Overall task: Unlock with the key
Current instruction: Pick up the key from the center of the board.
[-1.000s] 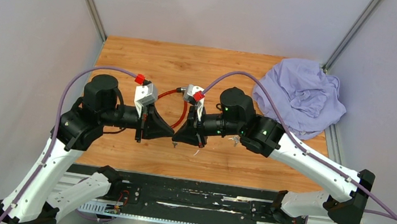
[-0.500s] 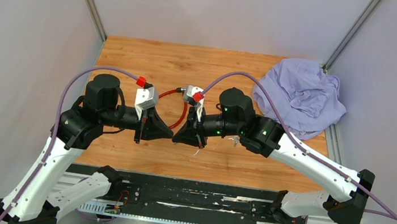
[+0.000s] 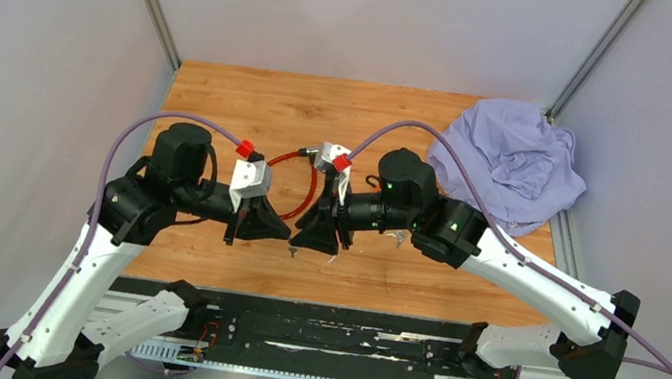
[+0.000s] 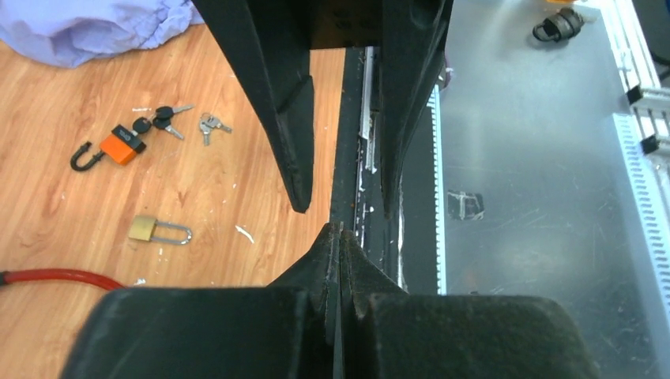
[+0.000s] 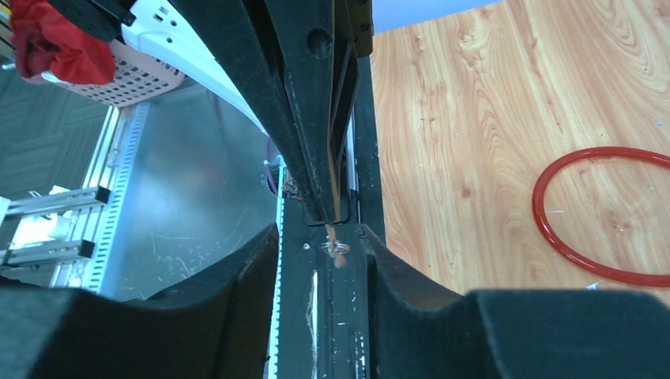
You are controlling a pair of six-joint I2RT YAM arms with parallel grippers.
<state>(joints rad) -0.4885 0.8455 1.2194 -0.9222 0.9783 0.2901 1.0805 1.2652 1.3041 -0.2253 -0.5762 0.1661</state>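
Now the left gripper (image 4: 340, 237) is pressed together over the middle of the worktop (image 3: 226, 108), pinching what looks like a small key (image 5: 337, 251) that pokes from its tips. Facing it tip to tip, the right gripper (image 5: 320, 237) stands spread, a finger on either side of that key. Behind them curls a red cable (image 3: 299, 185). Further right lie an orange padlock (image 4: 118, 146) and a brass padlock (image 4: 158, 230), then a purple cloth (image 3: 509, 162).

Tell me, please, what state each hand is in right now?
Left hand: closed, pinching what looks like a key.
Right hand: open, holding nothing.
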